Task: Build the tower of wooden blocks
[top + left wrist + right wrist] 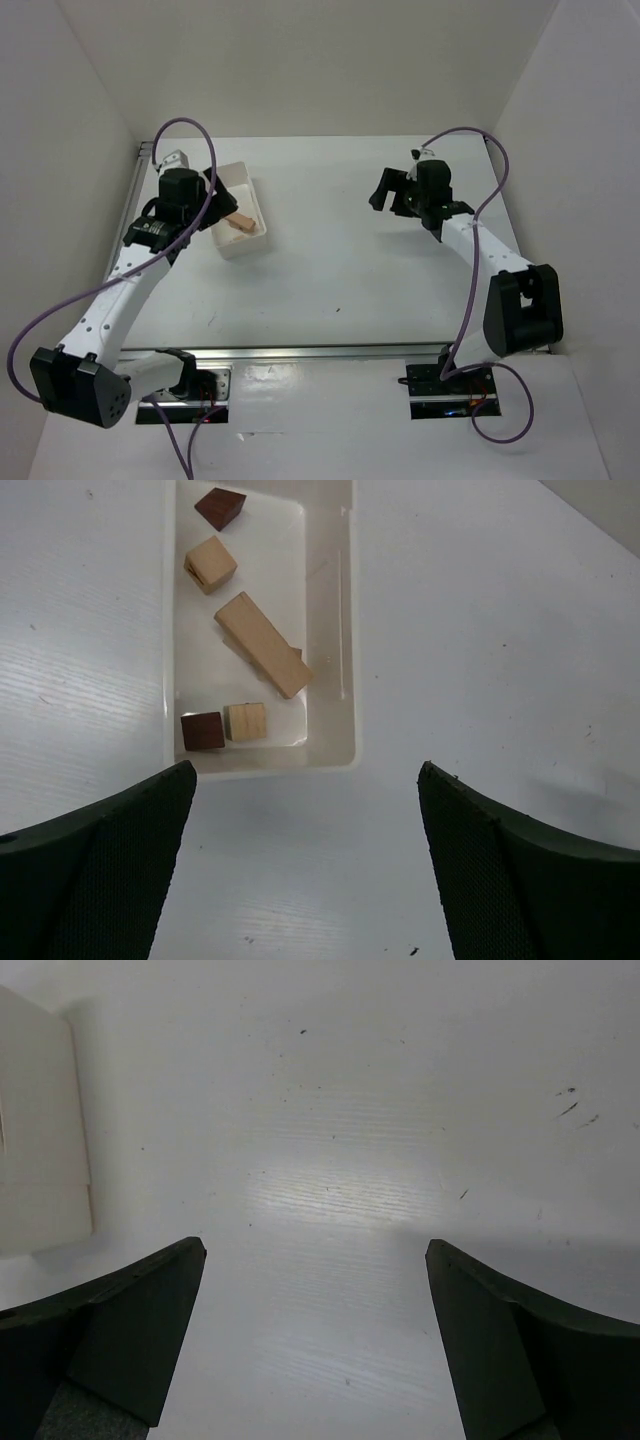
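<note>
Several wood blocks lie loose in a white tray [347, 630]: a maroon piece [220, 507], a tan cube [210, 564], a tan plank [263, 644], a maroon cube [203, 731] and a small tan cube [246, 721]. From above, the blocks [243, 224] sit at the tray's near end. My left gripper [307, 770] hangs open just short of the tray's near wall, nothing between its fingers; seen from above, the left gripper [218, 203] is at the tray's left side. My right gripper [384, 190] is open over bare table, also empty. There is no wood block tower.
The white tray [246, 182] stands left of the table's middle, and its corner [40, 1140] shows at the left of the right wrist view. White walls close in the table on the left, back and right. A metal rail [300, 352] runs along the near edge.
</note>
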